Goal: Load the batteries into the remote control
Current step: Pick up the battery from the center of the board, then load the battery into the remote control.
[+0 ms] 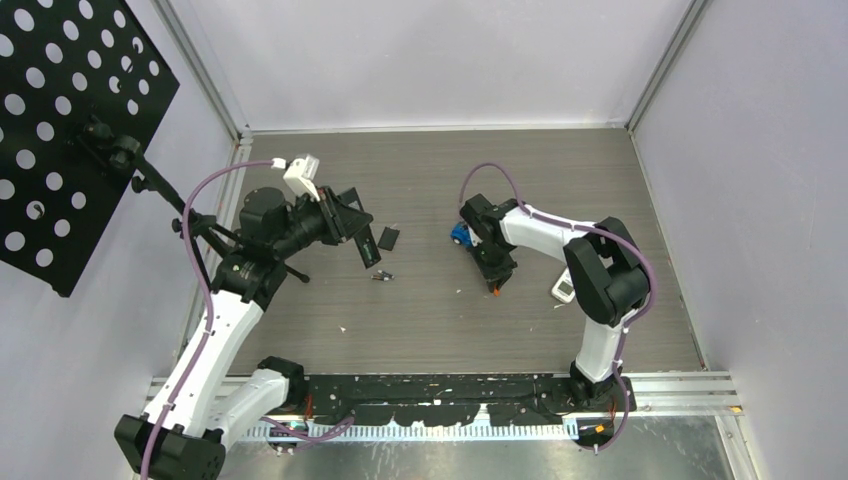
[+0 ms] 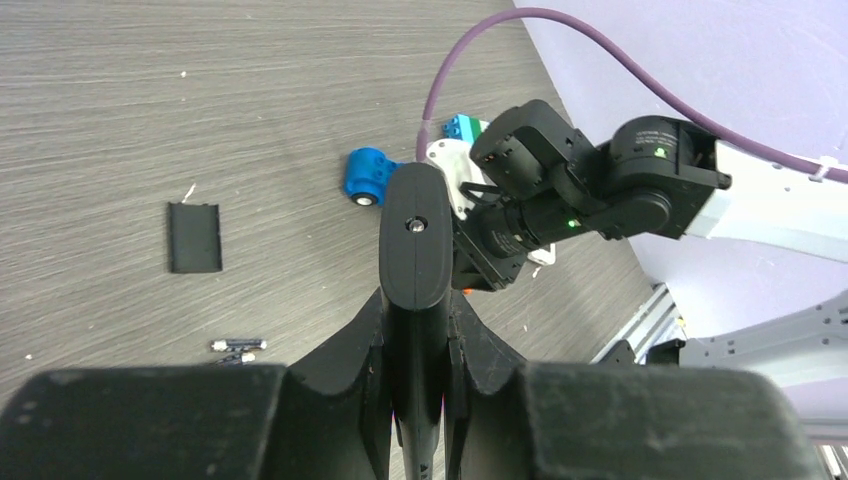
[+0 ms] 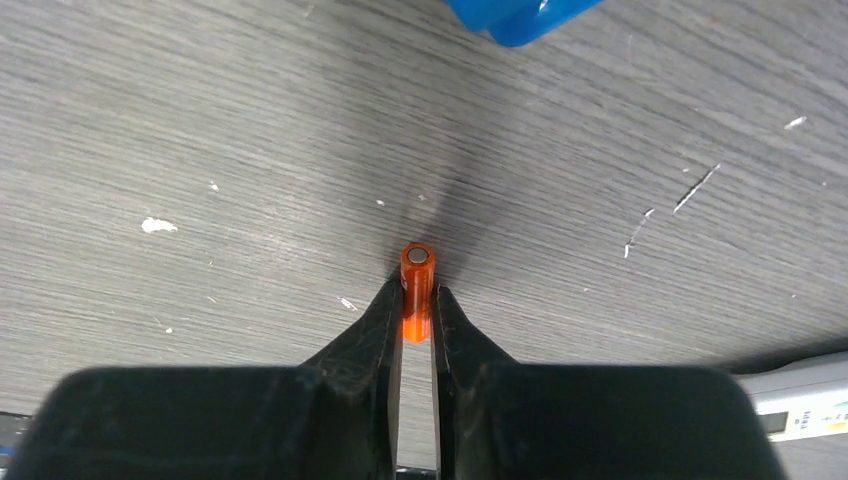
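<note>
My left gripper (image 1: 352, 218) is shut on the black remote control (image 1: 367, 247) and holds it above the table. In the left wrist view the remote (image 2: 415, 230) sticks out between the fingers (image 2: 350, 345). Two dark batteries (image 1: 382, 276) lie on the table just below it and also show in the left wrist view (image 2: 238, 347). My right gripper (image 1: 497, 280) is shut on the orange-red battery (image 3: 417, 280), which stands out past the fingertips, close to the table. The orange battery shows as a small speck in the top view (image 1: 497, 291).
A flat black battery cover (image 1: 389, 238) lies beside the remote and shows in the left wrist view (image 2: 193, 237). A blue toy (image 1: 460, 235) sits by the right wrist. A white device (image 1: 564, 288) lies near the right arm. A tripod with a black dotted board stands at the left.
</note>
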`<state>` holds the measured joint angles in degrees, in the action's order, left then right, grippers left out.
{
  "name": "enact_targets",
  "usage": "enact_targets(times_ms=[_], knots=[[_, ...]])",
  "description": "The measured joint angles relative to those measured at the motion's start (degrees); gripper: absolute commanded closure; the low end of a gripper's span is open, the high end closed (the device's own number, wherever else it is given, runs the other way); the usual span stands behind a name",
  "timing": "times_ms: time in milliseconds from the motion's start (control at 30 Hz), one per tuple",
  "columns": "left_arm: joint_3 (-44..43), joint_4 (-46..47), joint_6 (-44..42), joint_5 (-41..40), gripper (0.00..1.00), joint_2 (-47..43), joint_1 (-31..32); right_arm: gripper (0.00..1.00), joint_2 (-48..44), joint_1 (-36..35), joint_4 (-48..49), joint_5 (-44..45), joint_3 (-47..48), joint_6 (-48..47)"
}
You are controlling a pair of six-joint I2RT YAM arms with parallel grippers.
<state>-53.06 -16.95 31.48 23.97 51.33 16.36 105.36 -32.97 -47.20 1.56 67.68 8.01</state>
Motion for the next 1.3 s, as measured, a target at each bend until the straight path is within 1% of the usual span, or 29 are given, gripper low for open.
enact_targets(times_ms=[133,267,333,467,600,700,800,933,1100,1300], knots=[[0.74,2.8,1.14,3.67,1.0,0.68,0.0,0.91,0.44,0.26,-0.79,-0.02,0.59,2.12],[2.99,8.94,4.68,9.25,1.0,2.43,0.0,0.92,-0.94,0.28,0.81,-0.09,-0.35,3.17],[5.46,14.75,8.92,12.0,1.0,3.93,0.02,0.92,-4.26,0.09,3.56,-1.49,-2.71,3.45],[10.34,24.98,17.18,14.53,1.0,7.93,0.83,0.92,-17.05,-0.17,7.96,-5.77,-7.34,5.05],[11.85,28.74,22.1,14.03,1.0,12.59,3.28,0.92,-29.81,-0.87,13.53,-11.5,-8.04,8.46],[11.85,31.12,24.28,13.29,1.0,15.52,5.44,0.92,-34.25,-1.9,17.11,-16.35,-7.93,11.56],[11.85,33.9,26.69,13.09,1.0,18.75,6.67,0.92,-34.53,-5.42,18.47,-19.08,-6.99,14.21],[11.85,36.46,29.27,13.09,1.0,21.94,6.88,0.92,-32.65,-11.85,17.99,-18.36,-3.87,16.24],[11.85,37.57,30.73,13.11,1.0,22.69,6.88,0.91,-30.14,-16.33,17.44,-12.17,0.59,15.89],[11.85,37.73,31.15,13.16,1.0,22.69,6.88,0.88,-27.02,-17.73,14.6,-6.97,4.48,14.8]])
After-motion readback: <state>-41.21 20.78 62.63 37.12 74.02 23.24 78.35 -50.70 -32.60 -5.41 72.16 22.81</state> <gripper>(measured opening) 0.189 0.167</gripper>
